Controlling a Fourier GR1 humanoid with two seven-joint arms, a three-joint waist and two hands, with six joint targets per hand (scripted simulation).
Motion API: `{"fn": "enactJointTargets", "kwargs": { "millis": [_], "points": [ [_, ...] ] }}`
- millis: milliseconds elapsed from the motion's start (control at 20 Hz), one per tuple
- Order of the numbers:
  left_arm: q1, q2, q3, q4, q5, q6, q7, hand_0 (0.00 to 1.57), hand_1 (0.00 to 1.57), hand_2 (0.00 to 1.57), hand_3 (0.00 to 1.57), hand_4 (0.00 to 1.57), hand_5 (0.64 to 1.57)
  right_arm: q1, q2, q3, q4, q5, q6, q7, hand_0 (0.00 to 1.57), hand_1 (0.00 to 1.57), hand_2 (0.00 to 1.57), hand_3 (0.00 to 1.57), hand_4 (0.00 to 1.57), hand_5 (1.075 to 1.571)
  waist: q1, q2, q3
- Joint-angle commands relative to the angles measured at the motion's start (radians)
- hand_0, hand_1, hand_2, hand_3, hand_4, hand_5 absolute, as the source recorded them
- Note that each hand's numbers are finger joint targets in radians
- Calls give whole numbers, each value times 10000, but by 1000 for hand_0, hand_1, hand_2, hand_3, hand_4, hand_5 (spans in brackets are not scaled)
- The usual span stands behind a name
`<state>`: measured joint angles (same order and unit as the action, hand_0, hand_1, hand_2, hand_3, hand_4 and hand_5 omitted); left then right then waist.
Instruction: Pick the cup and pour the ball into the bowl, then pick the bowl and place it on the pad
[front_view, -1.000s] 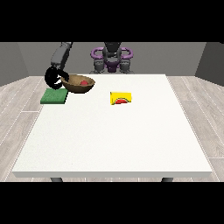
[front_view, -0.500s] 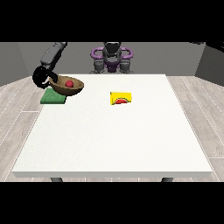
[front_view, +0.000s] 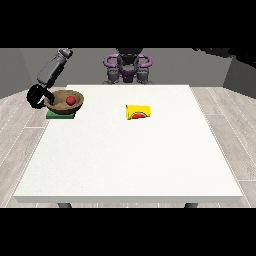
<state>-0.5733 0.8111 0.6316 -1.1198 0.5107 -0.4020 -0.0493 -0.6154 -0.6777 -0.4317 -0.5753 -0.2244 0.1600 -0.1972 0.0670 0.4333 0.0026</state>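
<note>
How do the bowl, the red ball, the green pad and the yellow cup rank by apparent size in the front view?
1. bowl, the widest.
2. green pad and yellow cup: unsure, since the bowl covers much of the pad.
3. red ball, plainly the smallest, inside the bowl.

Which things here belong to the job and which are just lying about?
Job: bowl, red ball inside it, green pad beneath, hand at the view's left holding the bowl, yellow cup mid-table.
Lying about: nothing on the table.
</note>
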Motion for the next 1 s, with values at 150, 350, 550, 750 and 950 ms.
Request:
{"fn": "enactJointTargets", "kwargs": {
  "millis": [150, 350, 550, 750, 950],
  "points": [
    [641, 93, 510, -1344, 873, 164, 835, 0, 0, 0, 0, 692, 1558, 247, -1230, -410, 1509, 108, 1020, -1220, 1571, 1571, 1571, 0, 977, 1571, -88, 282, 15],
    [829, 64, 661, -1489, 1114, -20, 576, 0, 0, 0, 0, 696, 1557, -142, -1230, -367, 1752, 192, 1094, -1669, 1571, 1571, 1571, 0, 981, 1569, 57, 739, -1],
    [922, -140, 351, -1843, 1068, 515, 1069, 0, 0, 0, 0, 696, 1556, -235, -929, 74, 1873, 649, 626, -1523, 1571, 1571, 1571, 460, 982, 1567, -2, 208, -8],
    [892, -139, 148, -1961, 1151, 573, 1308, 0, 0, 0, 0, 680, 1554, -252, -290, 328, 2162, 749, 617, -1101, 1571, 1571, 1571, 881, 999, 1564, 65, -239, -9],
    [994, 352, 230, -514, 1229, -89, 1391, 0, 0, 0, 0, 670, 1554, 129, -189, 584, 1995, 857, 731, -497, 1571, 1571, 1571, 1209, 957, 1566, -46, -1213, -25]
  ]
}}
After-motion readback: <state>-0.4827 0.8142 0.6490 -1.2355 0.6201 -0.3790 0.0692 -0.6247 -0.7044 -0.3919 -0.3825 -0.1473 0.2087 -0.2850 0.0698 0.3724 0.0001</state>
